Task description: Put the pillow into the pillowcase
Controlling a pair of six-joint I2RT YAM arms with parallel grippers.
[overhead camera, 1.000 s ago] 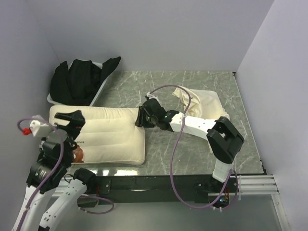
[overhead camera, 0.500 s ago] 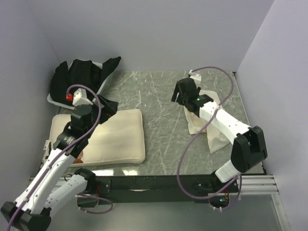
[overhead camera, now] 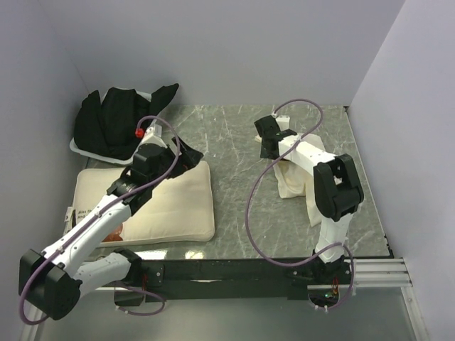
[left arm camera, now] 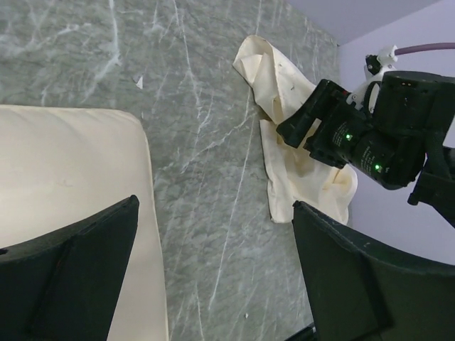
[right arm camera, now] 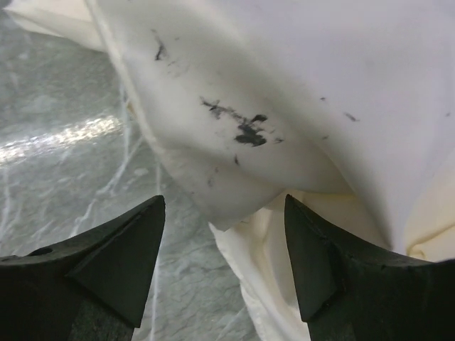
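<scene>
Grey marbled table [overhead camera: 234, 142] between pale walls, seen from above. The left gripper [overhead camera: 186, 158] hovers over the far corner of the pillow [overhead camera: 163, 206], which lies flat beneath it. The right gripper [overhead camera: 269, 145] is at the far end of the crumpled pillowcase [overhead camera: 291, 181], well apart from the pillow. A black cloth [overhead camera: 117, 124] is bundled beyond the left gripper.

Left wrist view: the jaws are wide open and empty, with the pillow's edge under one finger.

Right wrist view: the jaws are spread wide and hold nothing, with the pillowcase's folded hem just ahead of them.

The step in hand looks like reaching for the case's opening. Next, the right gripper probably needs to pinch a single layer of hem.
</scene>
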